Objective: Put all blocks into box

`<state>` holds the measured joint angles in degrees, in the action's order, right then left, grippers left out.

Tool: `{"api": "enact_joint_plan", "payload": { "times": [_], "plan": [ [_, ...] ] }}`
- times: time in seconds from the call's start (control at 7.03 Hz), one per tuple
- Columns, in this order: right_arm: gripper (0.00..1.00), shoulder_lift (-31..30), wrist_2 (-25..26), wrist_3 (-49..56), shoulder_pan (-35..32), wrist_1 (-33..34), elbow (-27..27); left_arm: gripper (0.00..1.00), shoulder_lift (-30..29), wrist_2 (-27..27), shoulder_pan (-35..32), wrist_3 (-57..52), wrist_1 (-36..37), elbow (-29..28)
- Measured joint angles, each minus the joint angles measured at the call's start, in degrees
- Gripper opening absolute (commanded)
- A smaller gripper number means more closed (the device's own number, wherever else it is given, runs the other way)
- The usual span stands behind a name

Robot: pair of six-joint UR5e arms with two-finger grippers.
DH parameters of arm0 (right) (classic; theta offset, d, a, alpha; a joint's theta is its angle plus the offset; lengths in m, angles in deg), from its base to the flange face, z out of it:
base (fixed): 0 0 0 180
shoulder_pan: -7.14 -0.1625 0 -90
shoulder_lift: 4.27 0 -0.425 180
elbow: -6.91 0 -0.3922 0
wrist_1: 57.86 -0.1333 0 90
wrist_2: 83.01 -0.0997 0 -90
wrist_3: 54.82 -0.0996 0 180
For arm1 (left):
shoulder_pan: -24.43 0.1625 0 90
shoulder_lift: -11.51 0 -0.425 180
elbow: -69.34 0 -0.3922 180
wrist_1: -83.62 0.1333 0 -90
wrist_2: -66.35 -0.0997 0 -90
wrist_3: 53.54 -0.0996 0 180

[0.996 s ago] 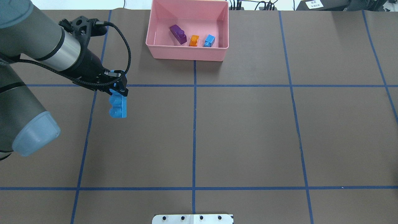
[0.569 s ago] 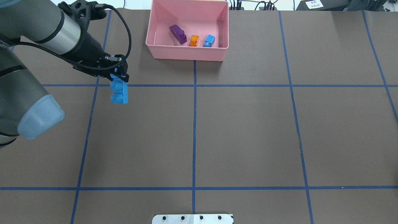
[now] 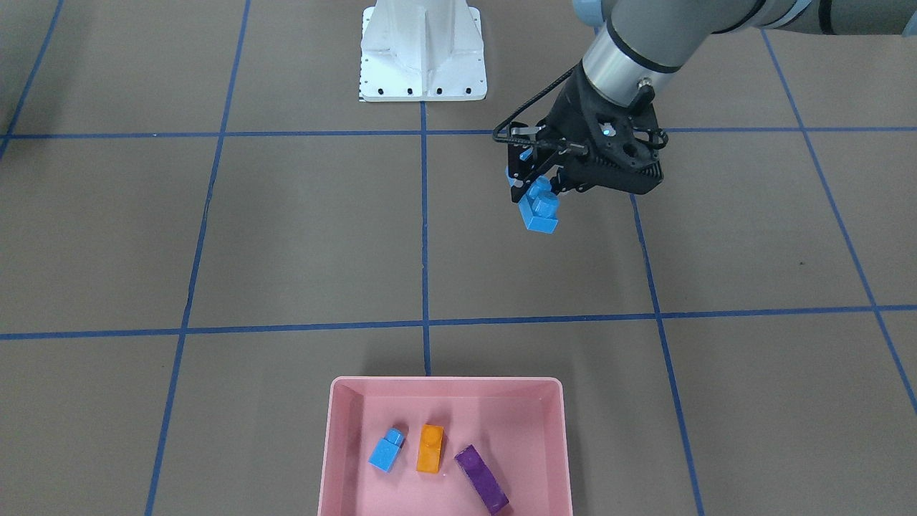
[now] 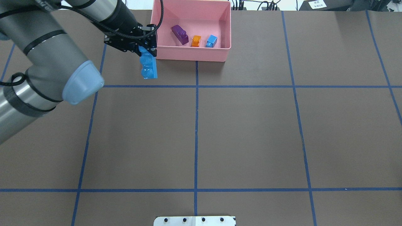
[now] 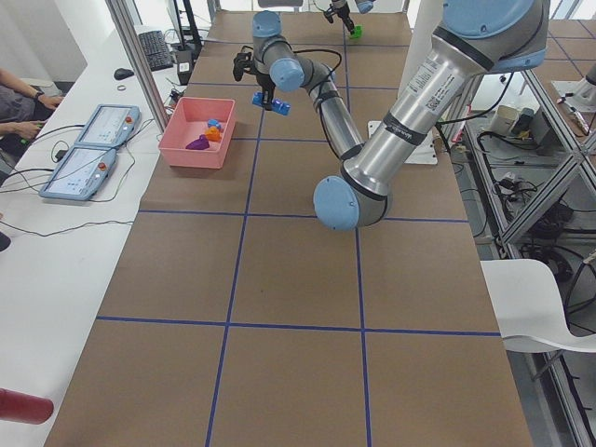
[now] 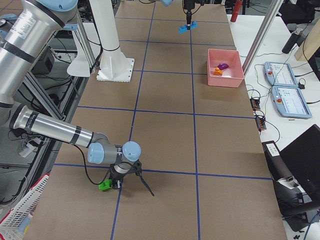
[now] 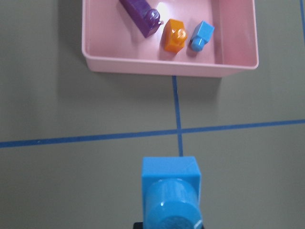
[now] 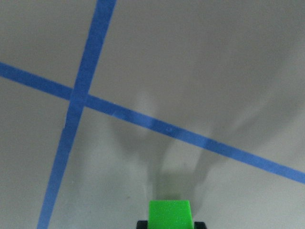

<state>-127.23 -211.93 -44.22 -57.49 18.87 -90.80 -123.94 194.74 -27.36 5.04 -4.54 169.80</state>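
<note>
The long blue block (image 4: 148, 67), a bright glossy brick with a row of round studs down one face, is seen clamped about its middle between the closed left fingers (image 4: 153, 49) and held roughly level above the brown tabletop (image 4: 251, 125), which is marked off by a grid of blue tape. In the overhead view it is pictured outside the box (image 4: 188, 56), by the left near corner; from the left wrist camera, the block's square end and one stud are shown end-on, with the box ahead of it. Three blocks are already laid on the floor of the light-pink, round-cornered box: the purple block (image 4: 179, 34) set at a slant, the orange block (image 4: 196, 41) just beside it, and the small blue block (image 4: 212, 40) on the other side of the orange one. Well apart from the box, the green block (image 8: 170, 214) is gripped between the closed right fingers (image 8: 142, 224), its flat matte face turned to the right wrist camera
</note>
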Motion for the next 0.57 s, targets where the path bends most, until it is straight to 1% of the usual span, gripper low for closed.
{"api": "enact_joint_plan", "payload": {
  "times": [0.14,0.43,0.57],
  "plan": [
    [0.0,-1.37,0.23,1.87,-2.26,0.16,-1.29,0.0,-3.21,-1.05,-0.06,0.4,-2.38,-5.05],
    [0.0,-1.74,2.77,6.18,-13.13,0.52,-3.71,0.0,-11.1,-5.52,-0.46,1.63,-11.14,-20.48],
    [0.0,-0.6,4.44,7.22,-18.4,2.26,-5.82,0.0,-14.6,-7.5,-1.29,2.02,-16.03,-28.42]
  ]
}}
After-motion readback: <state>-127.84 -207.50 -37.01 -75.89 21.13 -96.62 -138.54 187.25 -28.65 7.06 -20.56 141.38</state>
